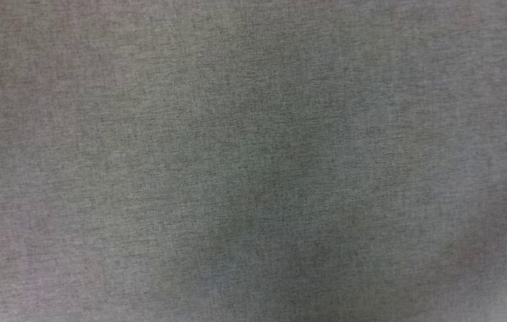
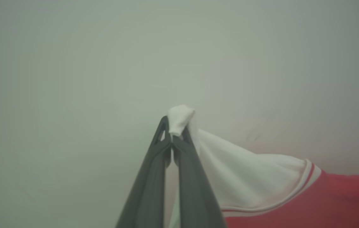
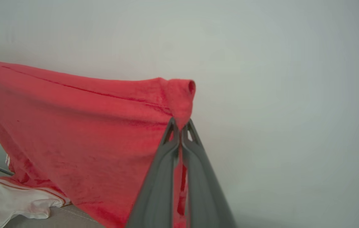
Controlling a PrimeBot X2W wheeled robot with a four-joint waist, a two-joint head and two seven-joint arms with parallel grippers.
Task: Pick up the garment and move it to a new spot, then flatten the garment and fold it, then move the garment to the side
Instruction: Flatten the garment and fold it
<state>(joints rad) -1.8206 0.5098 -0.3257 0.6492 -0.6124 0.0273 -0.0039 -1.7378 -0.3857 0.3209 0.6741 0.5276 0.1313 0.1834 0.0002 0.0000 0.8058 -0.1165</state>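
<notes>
We find the red soft-fabric jersey shirt with white sleeve panels (image 3: 72, 126) held up between both arms, one sleeve trailing on the grey woven surface (image 3: 72, 218). The left gripper (image 2: 175, 134) pinches a white sleeve tip and the right gripper (image 3: 181, 126) a red corner. Both bites are slight, so tension could pull the cloth free. We read no writing.

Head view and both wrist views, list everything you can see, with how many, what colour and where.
garment: one, red with white sleeve panels and red-white stripe trim, lifted and pinched at two points; one white sleeve rests low at the left of the right wrist view.
grey woven surface: one, grey, close up in the head view.
pale background: one, off-white, behind the garment in both wrist views.
left gripper: one, dark grey, shut on a white sleeve tip.
right gripper: one, dark grey, shut on a red fold.
</notes>
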